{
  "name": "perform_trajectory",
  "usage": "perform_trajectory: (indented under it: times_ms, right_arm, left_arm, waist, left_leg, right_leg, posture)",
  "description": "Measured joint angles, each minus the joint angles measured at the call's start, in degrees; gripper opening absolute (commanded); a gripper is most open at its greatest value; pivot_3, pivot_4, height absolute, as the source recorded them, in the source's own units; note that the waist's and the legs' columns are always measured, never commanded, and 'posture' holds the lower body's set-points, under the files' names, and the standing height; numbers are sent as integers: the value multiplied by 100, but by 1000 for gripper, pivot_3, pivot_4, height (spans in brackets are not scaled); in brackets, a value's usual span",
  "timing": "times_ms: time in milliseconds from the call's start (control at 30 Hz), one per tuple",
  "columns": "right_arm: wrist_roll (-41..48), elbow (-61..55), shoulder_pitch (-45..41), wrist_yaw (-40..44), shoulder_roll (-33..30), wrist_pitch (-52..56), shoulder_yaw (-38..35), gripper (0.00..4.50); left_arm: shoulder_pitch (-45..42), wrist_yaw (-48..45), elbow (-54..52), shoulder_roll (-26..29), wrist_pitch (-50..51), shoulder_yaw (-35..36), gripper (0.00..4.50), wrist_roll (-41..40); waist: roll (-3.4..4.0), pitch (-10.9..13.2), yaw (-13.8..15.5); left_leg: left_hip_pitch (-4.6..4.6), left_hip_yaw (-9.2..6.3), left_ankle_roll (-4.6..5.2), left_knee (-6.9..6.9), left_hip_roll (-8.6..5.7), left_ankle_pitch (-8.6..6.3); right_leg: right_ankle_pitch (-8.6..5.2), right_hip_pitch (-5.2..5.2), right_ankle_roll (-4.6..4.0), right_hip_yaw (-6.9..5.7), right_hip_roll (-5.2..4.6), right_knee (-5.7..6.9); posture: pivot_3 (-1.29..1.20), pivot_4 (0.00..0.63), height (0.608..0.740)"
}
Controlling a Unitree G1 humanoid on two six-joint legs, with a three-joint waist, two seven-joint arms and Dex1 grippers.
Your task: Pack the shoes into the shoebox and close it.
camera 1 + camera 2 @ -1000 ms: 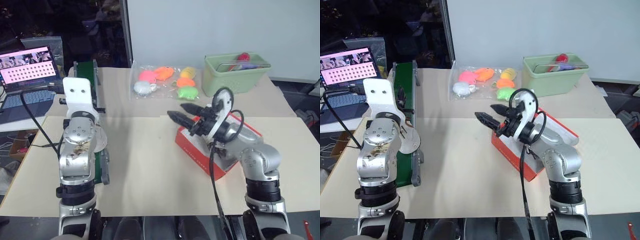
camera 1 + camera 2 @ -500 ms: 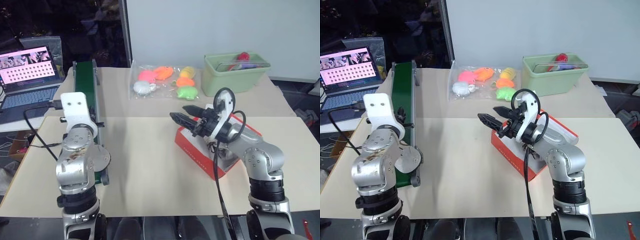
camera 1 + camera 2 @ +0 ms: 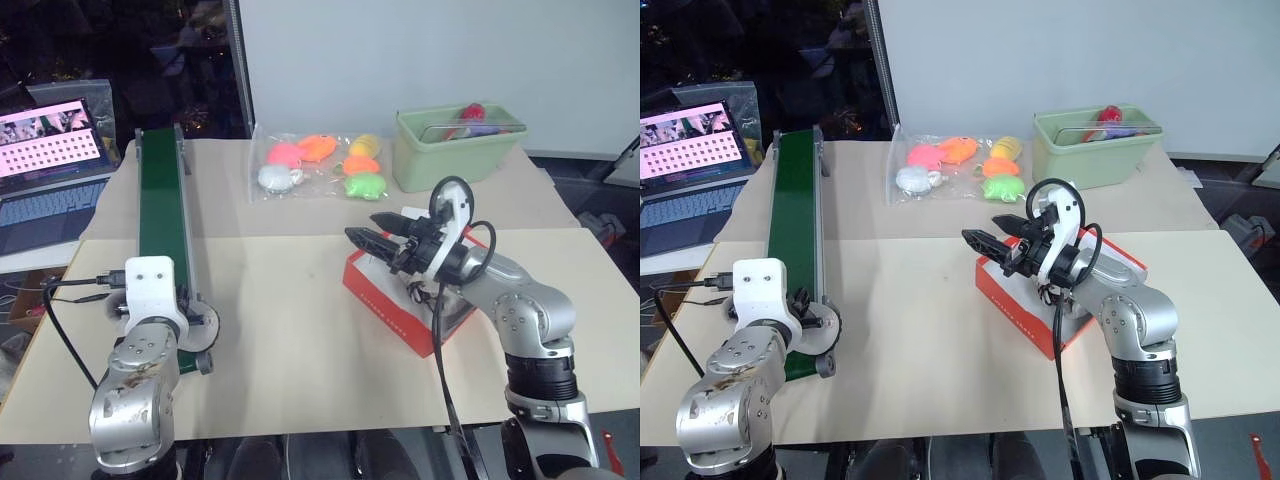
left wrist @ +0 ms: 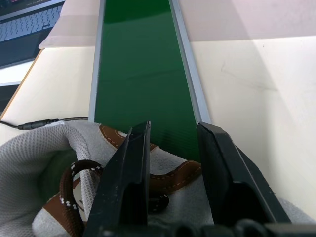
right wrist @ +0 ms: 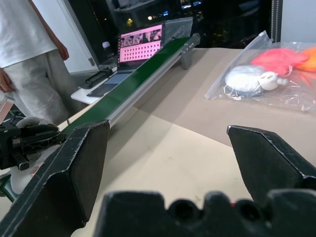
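One shoe (image 4: 74, 168) held | left gripper (image 4: 173, 143) lowered | right gripper (image 3: 372, 228) unmoved

I see a whitish-grey mesh shoe (image 4: 29, 168) with brown leather trim stitched in white and a dark brown lace flecked white, against the black fingers (image 4: 129, 182) of my left gripper (image 4: 173, 148). Beyond runs a dark green conveyor belt (image 3: 160, 205) with silver rails. The orange-red cardboard shoebox (image 3: 385, 300) carries pale lettering on its side. The clear plastic bags (image 3: 315, 165) show pink, orange, yellow, green and white squishy toys. The pale green plastic bin (image 3: 455, 150) holds something red. The table (image 3: 290, 320) is beige.
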Motion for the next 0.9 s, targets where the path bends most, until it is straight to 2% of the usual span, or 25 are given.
perform_trajectory:
  times_ms: [133,200,233,433,500,600,733,800,900]
  right_arm:
    - [0,0,0,-18,0,0,0,4500]
    - [0,0,0,-39,7,1,0,4500]
    - [0,0,0,-62,11,1,0,4500]
    - [-1,7,-2,-108,105,1,19,4500]
    - [-3,12,-3,-127,177,0,53,4500]
    - [-6,25,-4,-146,226,0,108,4500]
    - [-16,93,-9,-154,227,0,124,4500]
    - [-15,102,6,-137,197,0,135,4500]
    - [-12,105,32,-82,142,0,149,4500]
  left_arm:
    - [209,-19,-39,2,-205,-4,1539,1]
    - [184,-50,-41,18,-243,16,2082,0]
    - [125,-97,0,111,-326,18,2200,-6]
    - [-916,-475,368,738,-1147,-84,4470,-82]
    - [-1351,-561,454,1164,-1623,-293,4470,15]
    - [-1494,-571,327,1245,-1953,-415,4470,80]
    - [-1033,-459,-336,841,-1350,-241,4470,79]
    - [-667,-414,-853,561,-911,171,4470,70]
    - [-235,-342,-1099,243,-919,914,4470,-239]
  waist:
    - [3,-2,-7]
    - [4,-2,-7]
    - [4,-2,-6]
    - [-2,1,30]
    - [-3,2,36]
    - [-3,2,19]
    - [-3,2,12]
    - [-3,2,15]
    - [-4,2,31]
  left_leg:
    - [3,5,0,-3,0,0]
    - [5,5,0,-3,0,0]
    - [5,5,0,-3,0,0]
    - [-5,2,0,6,0,0]
    - [-13,1,0,6,0,0]
    - [-23,3,1,2,1,-2]
    - [-36,1,3,-6,5,-3]
    - [-37,-1,3,-6,5,-3]
    - [-29,-2,2,3,5,-3]
  right_leg:
    - [0,1,0,5,0,-3]
    - [0,1,0,5,0,-2]
    - [-1,0,-1,5,1,0]
    - [0,-1,-1,0,2,-1]
    - [0,-6,0,0,2,-3]
    - [0,-12,0,1,0,-10]
    - [0,-25,1,-2,0,-4]
    - [0,-25,1,-4,0,-7]
    - [0,-18,0,-6,0,-6]
  posture:
    - [0,150,729]
    - [0,150,729]
    - [0,150,729]
    - [0,150,729]
    - [0,150,729]
    - [0,150,729]
    - [0,150,729]
    - [0,150,729]
    - [0,150,729]
